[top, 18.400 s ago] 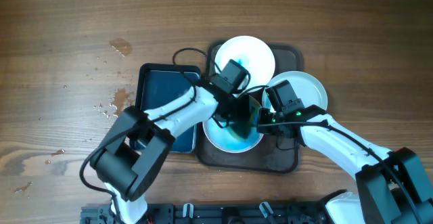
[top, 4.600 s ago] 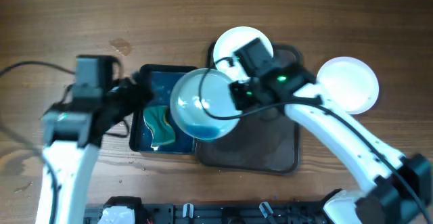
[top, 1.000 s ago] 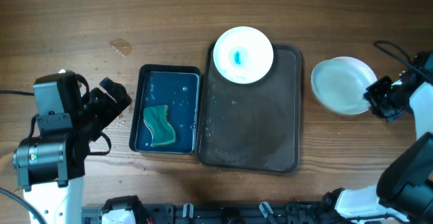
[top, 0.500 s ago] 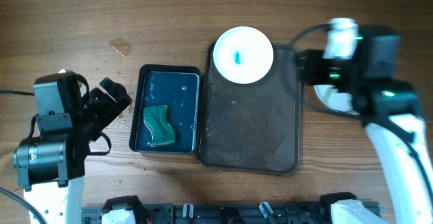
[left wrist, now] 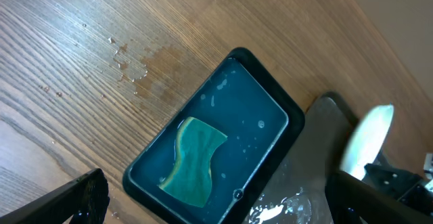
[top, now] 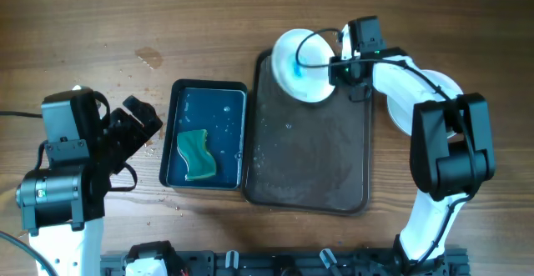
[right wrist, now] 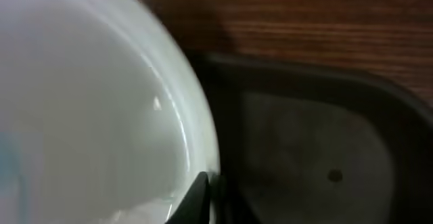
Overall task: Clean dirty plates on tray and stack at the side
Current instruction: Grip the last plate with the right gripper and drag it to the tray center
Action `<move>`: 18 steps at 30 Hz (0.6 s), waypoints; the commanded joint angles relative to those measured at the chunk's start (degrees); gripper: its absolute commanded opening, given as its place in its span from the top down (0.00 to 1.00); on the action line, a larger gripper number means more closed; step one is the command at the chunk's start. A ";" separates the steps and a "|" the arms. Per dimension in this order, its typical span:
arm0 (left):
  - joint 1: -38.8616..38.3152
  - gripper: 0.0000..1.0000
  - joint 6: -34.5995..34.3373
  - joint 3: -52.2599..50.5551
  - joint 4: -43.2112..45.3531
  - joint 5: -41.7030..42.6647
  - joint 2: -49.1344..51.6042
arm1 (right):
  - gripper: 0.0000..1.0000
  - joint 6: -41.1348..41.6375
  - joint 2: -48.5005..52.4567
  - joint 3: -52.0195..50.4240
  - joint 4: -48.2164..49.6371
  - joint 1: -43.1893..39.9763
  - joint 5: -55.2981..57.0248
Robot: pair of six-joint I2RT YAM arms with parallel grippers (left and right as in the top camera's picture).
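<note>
Right tool (top: 342,69) is up at the far end of the tray (top: 309,159), clamped onto the right rim of the smeared plate (top: 302,63). The right wrist view is tight in on it: one dark finger (right wrist: 194,198) is pressed against the white rim (right wrist: 81,102), with the dark tray (right wrist: 304,136) just behind. The plate is tipped up on edge, not lying flat. From above it reads as a broad oval with a blue smear inside. From the left wrist it shows as a thin white sliver (left wrist: 369,139) standing over the tray corner (left wrist: 321,112).

Right of the tray, a bit of another plate (top: 399,117) peeks out from under the right arm. How many are stacked there, I cannot tell.

On the other side, the left tool (top: 142,117) hangs over the counter (top: 83,34) just left of the basin (top: 221,113), jaws spread wide and holding nothing. Its camera looks down between the two dark fingers at the basin (left wrist: 257,116) of blue water, with the green sponge (left wrist: 193,160) lying in the near half. From overhead the sponge (top: 196,153) sits in the basin's lower left, and the basin lies flush against the tray's left side. Water drops (top: 148,57) dot the wood nearby.
</note>
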 commanded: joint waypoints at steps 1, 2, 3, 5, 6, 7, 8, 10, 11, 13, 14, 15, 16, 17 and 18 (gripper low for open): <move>0.39 0.00 0.48 0.90 0.13 -0.15 0.02 | 0.96 1.92 -1.68 0.81 -2.03 -0.07 -1.05; 0.39 0.00 0.48 0.90 0.13 -0.15 0.02 | 0.96 2.05 -3.30 0.81 -3.37 -0.07 -1.05; 0.39 0.00 0.50 0.90 0.13 -0.15 0.02 | 0.96 2.12 -5.33 0.81 -5.01 -0.07 -1.03; 0.39 0.00 0.48 0.90 0.13 -0.15 0.02 | 0.96 3.02 -10.99 0.81 -9.22 -0.07 -0.94; 0.39 0.00 0.48 0.90 0.13 -0.15 0.02 | 0.96 3.19 -13.94 0.81 -11.23 -0.07 -0.83; 0.39 0.00 0.48 0.90 0.13 -0.15 0.02 | 0.96 3.21 -17.55 0.81 -13.77 -0.04 -0.85; 0.39 0.00 0.48 0.90 0.13 -0.15 0.02 | 0.96 3.43 -21.18 0.81 -16.28 -0.04 -0.87; 0.39 0.00 0.48 0.90 0.13 -0.15 0.02 | 0.96 4.11 -26.62 0.79 -20.92 -0.04 -0.92; 0.39 0.00 0.48 0.90 0.13 -0.15 0.02 | 0.96 4.33 -29.11 0.70 -23.32 -0.04 -0.98; 0.39 0.00 0.50 0.90 0.13 -0.15 0.02 | 0.87 1.20 -31.26 -0.79 -23.39 -0.04 -1.05; 0.39 0.00 0.48 0.90 0.13 -0.15 0.02 | 0.55 -0.26 -30.82 -1.40 -22.49 -0.04 -1.07; 0.39 0.00 0.48 0.90 0.13 -0.15 0.02 | 0.48 -1.53 -29.86 -2.19 -21.03 -0.04 -1.20; 0.39 0.00 0.48 0.90 0.13 -0.15 0.02 | 0.47 -3.10 -28.30 -3.41 -18.58 -0.04 -2.19; 0.39 0.00 0.50 0.90 0.13 -0.15 0.02 | 0.47 -4.22 -27.15 -4.28 -16.59 -0.04 -3.28; 0.39 0.00 0.50 0.90 0.13 -0.15 0.02 | 0.47 -6.64 -24.63 -5.62 -12.79 -0.04 -4.94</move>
